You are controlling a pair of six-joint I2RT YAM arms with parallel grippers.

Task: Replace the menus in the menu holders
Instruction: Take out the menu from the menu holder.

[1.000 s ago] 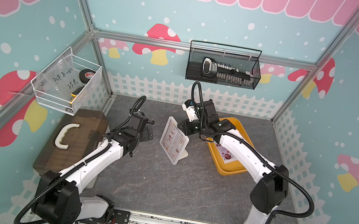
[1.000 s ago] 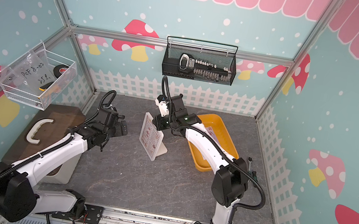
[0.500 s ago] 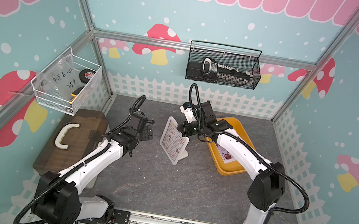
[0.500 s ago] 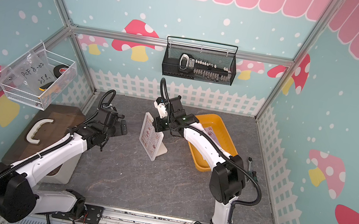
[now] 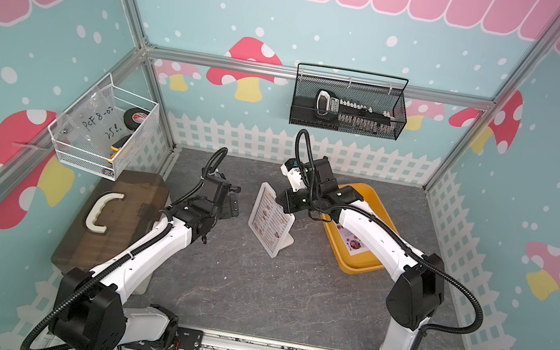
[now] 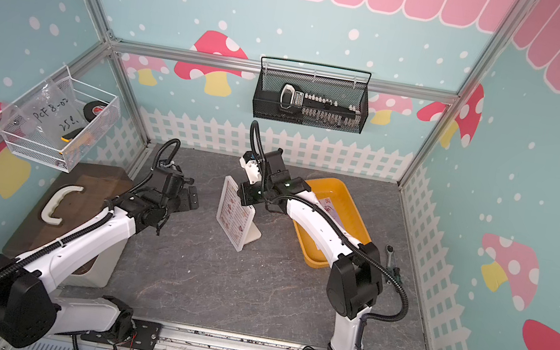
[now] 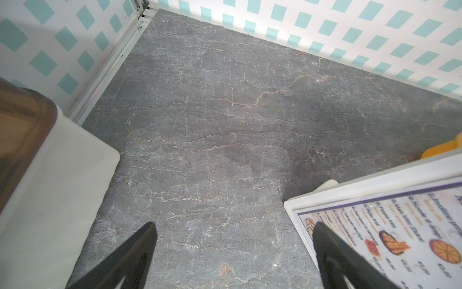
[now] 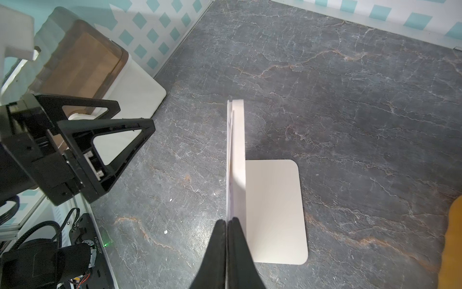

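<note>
**Right claw pinches the sheet in the stand**

Within the last second the right claw (image 8: pixel 227 225) has closed from a small gap to almost fully pinched. The right wrist view shows its two black fingers almost together on the top edge of the displayed menu (image 5: pixel 270 219), the sheet standing in the white menu holder (image 5: pixel 271 254) at mid-desk. That probably means the old sheet is secured and can be drawn up out of the frame. It is not yet lifted and sits fully in the holder.

The left claw (image 7: pixel 233 225) has not changed: its jaws are spread wide and empty, just beside the holder's printed face. The right wrist view shows clear desk (image 5: pixel 249 295) between it and the frame, so nothing steadies the stand. The light holder may lift or tip with the sheet.

The spare menu (image 5: pixel 352 241) lies in the yellow tray (image 5: pixel 357 265), partly under the right arm. A brown-lidded box (image 5: pixel 116 209) sits behind the left arm, and a ratchet wrench (image 6: pixel 390 259) lies by the tray. Neither blocks an upward pull.
</note>
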